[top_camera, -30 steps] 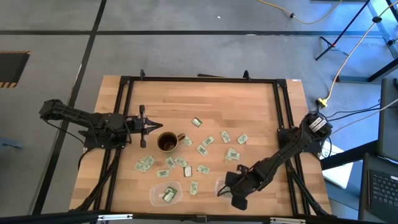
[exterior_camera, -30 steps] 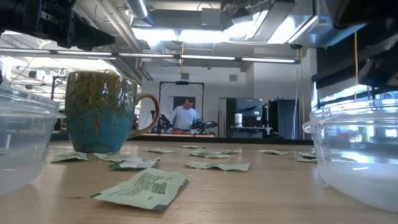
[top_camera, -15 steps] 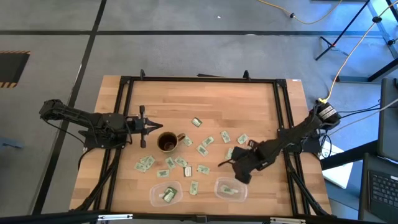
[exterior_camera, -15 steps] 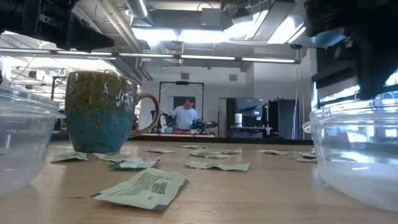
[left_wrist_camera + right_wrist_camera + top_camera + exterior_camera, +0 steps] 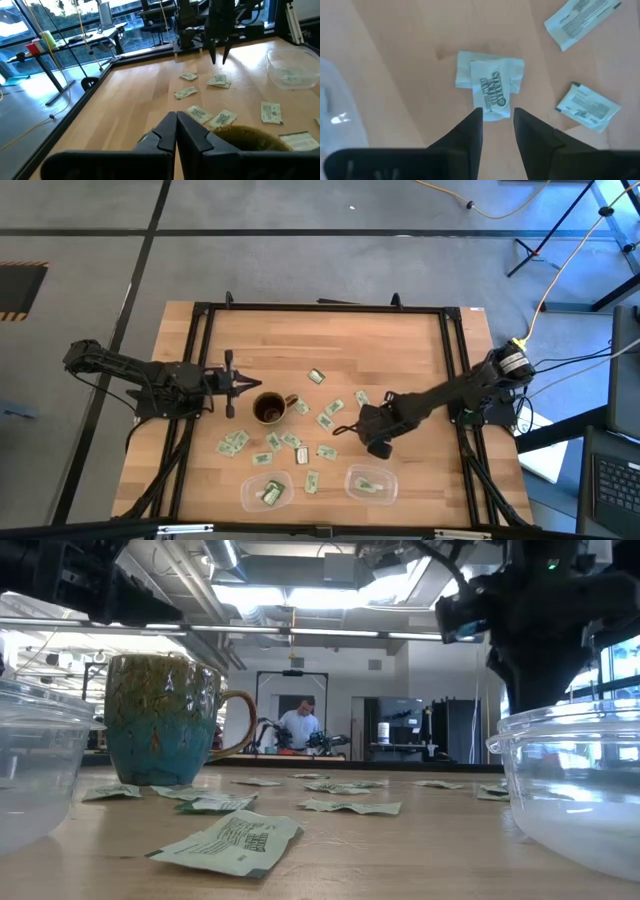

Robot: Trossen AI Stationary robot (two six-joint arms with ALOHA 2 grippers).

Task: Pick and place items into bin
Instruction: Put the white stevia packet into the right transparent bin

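Note:
Several pale green and white packets [image 5: 325,421] lie flat across the middle of the wooden table, near the brown mug [image 5: 270,408]. My right gripper [image 5: 342,430] hangs open above two overlapping packets [image 5: 490,82]. In the right wrist view its fingers [image 5: 476,120] stand over their near edge, apart from them. The left wrist view shows this gripper [image 5: 219,56] clear of the table. My left gripper [image 5: 240,383] is shut and waits just left of the mug [image 5: 250,137]. Two clear bins, left [image 5: 267,490] and right [image 5: 370,483], each hold a packet.
The black frame rail [image 5: 200,360] runs around the table. The mug [image 5: 165,720] stands between the two arms. The bins [image 5: 580,790] sit at the near edge. More packets [image 5: 587,105] lie close beside the pair under the right gripper. A person shows far behind the table.
My right gripper has moved from over the right bin at the near edge toward the far edge and to the left, ending above the packets at the table's middle. The right bin, uncovered, shows a packet inside.

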